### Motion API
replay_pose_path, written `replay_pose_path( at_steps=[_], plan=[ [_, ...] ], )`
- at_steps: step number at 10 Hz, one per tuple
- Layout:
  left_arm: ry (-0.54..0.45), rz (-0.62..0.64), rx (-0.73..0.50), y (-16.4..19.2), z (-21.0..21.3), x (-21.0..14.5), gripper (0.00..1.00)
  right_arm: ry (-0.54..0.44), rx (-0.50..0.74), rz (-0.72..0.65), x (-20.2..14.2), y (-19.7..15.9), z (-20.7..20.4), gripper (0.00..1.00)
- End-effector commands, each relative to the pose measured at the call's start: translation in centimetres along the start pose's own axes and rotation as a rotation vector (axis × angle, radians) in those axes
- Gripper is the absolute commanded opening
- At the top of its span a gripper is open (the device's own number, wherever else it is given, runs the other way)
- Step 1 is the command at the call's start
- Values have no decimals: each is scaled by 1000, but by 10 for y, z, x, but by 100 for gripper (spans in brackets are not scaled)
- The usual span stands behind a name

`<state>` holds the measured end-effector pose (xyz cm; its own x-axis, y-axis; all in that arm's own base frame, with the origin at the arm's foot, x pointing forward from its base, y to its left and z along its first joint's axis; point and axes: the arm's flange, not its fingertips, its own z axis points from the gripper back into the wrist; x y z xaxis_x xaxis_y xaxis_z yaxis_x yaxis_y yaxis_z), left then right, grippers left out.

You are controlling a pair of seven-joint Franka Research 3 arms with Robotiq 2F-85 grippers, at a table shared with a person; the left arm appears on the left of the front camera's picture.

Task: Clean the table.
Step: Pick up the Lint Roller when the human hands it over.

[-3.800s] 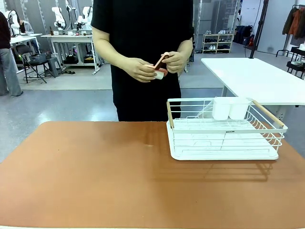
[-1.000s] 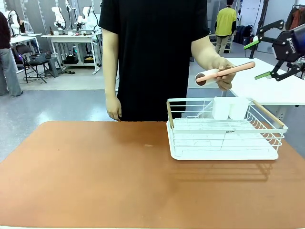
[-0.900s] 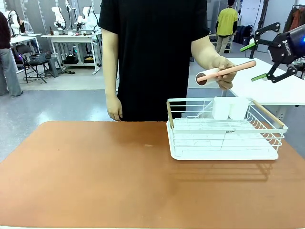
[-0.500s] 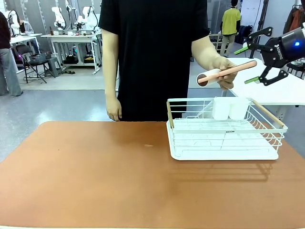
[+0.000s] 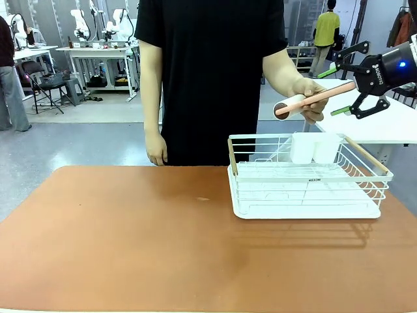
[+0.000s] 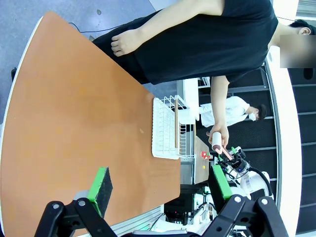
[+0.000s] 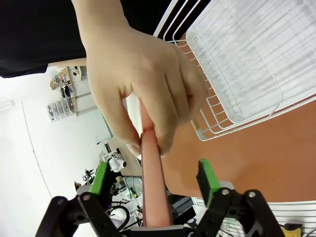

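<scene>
The reddish-brown table (image 5: 130, 241) lies bare in front of me. Beyond its far edge a person's hand (image 5: 306, 91) holds out a lint roller (image 5: 290, 105) with a white roll and a pink handle. My right gripper (image 5: 332, 91) is in the air with the tip of that handle between its fingers. In the right wrist view the handle (image 7: 150, 168) runs down the middle of my right gripper (image 7: 154, 174), with a gap to each green pad; the jaws are open. My left gripper (image 6: 160, 182) hangs open over the table's (image 6: 74, 123) near side, holding nothing.
A white wire dish rack (image 5: 306, 195) with two white cups (image 5: 315, 147) stands on the table's right half. The person stands at the far edge, the other hand (image 5: 156, 147) hanging. A white table (image 5: 355, 107) stands behind the rack.
My right gripper has moved left from beside the handle's end until its jaws straddle it, and they have narrowed a little. The person has moved the roller to the right.
</scene>
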<state>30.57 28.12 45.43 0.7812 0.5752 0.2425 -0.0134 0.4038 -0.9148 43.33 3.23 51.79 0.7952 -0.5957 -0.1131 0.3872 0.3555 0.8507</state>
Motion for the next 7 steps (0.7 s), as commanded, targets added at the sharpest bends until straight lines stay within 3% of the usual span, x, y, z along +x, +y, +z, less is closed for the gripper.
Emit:
replay_pose_path(
  at_steps=[1,7],
  plan=[
    [-10,-20,-29,0,2,-2,100,-16,22,25,0,-1,-5,69],
    [-10,-20,-29,0,2,-2,100,-30,25,24,2,-2,-1,11]
  ],
)
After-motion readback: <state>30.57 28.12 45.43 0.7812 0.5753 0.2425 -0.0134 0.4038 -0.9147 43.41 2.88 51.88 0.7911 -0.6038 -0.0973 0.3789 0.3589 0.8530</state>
